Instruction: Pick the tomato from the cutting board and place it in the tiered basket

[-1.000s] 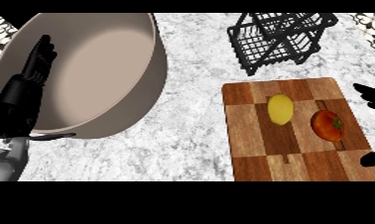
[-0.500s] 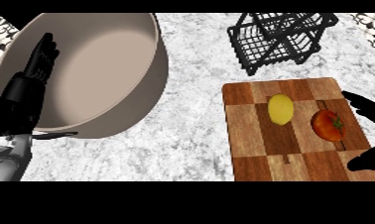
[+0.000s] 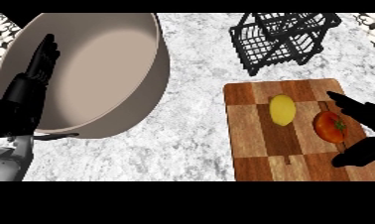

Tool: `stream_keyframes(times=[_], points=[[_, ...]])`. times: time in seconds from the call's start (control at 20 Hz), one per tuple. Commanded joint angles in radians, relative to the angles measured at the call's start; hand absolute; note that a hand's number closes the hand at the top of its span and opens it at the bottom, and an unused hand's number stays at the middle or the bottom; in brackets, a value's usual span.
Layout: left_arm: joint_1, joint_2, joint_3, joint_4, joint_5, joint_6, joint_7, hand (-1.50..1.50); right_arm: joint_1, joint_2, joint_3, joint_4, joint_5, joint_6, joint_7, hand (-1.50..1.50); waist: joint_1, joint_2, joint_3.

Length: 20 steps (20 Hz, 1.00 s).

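Observation:
A red tomato (image 3: 331,126) lies on the right part of the wooden cutting board (image 3: 256,139), next to a yellow lemon (image 3: 282,110). My right hand (image 3: 356,111) comes in from the right edge and brackets the tomato: fingers above it, thumb (image 3: 355,154) below it, spread and not closed on it. The black wire tiered basket (image 3: 282,39) stands at the back, beyond the board. My left hand (image 3: 38,69) rests open at the far left, fingers up, over the rim of a large pot.
A large beige pot (image 3: 95,74) fills the left half of the counter, with a dark handle at its lower left. Grey speckled counter (image 3: 198,94) runs between pot, board and basket.
My right hand has moved left, further into view, so that its fingers and thumb now sit on either side of the tomato. The left hand has not moved.

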Motion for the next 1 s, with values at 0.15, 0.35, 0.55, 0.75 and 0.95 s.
stream_keyframes(times=[0.15,0.35,0.55,0.75,0.95], points=[[0.047,-0.02,-0.002,0.108,0.007,-0.039,0.005,0.0,-0.05,0.085,0.047,0.071,0.048,-0.024,-0.006,-1.5,0.012,0.028,-0.028],[0.049,-0.04,-0.009,0.108,-0.027,-0.02,0.0,0.0,-0.03,0.027,0.073,0.065,0.015,0.141,-0.086,1.5,0.0,0.026,-0.029],[0.056,-0.072,-0.02,0.138,-0.042,-0.02,-0.035,0.0,-0.061,0.019,0.121,0.018,0.17,0.064,-0.151,1.5,-0.005,0.027,-0.029],[0.067,-0.079,-0.018,0.093,-0.05,-0.025,-0.009,0.0,-0.033,0.048,0.059,0.057,0.105,0.062,-0.157,1.5,-0.009,0.023,-0.029],[0.08,-0.063,0.018,0.127,-0.038,-0.048,-0.03,0.0,-0.04,0.137,0.122,-0.038,0.145,-0.007,-0.103,1.5,-0.012,0.023,-0.03]])
